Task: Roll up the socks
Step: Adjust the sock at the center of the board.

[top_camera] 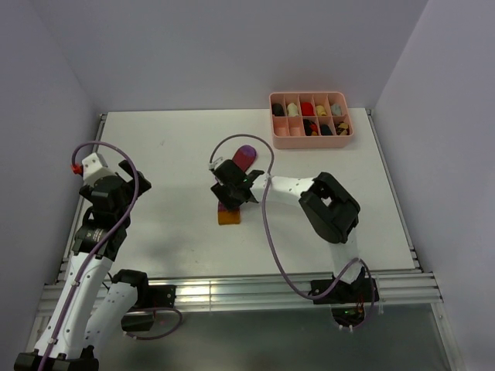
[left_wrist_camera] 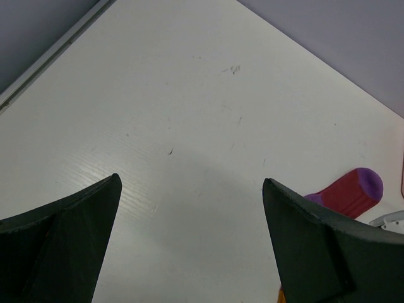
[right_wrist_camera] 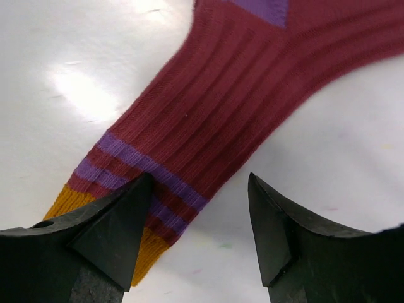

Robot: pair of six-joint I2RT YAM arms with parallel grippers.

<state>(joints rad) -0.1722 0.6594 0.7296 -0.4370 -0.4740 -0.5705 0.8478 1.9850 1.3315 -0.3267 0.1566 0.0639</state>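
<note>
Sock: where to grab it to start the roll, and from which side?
Probably the orange cuff of the sock, from straight above with the right pincer. The sock lies flat, so only a top-down pinch lifts an edge, and that pincer is already down on the sock near the cuff, part shut.

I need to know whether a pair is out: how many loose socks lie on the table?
1. The sock lies in the middle of the table, under the right gripper, orange cuff toward the arms. A second beneath it could be hidden.
</note>
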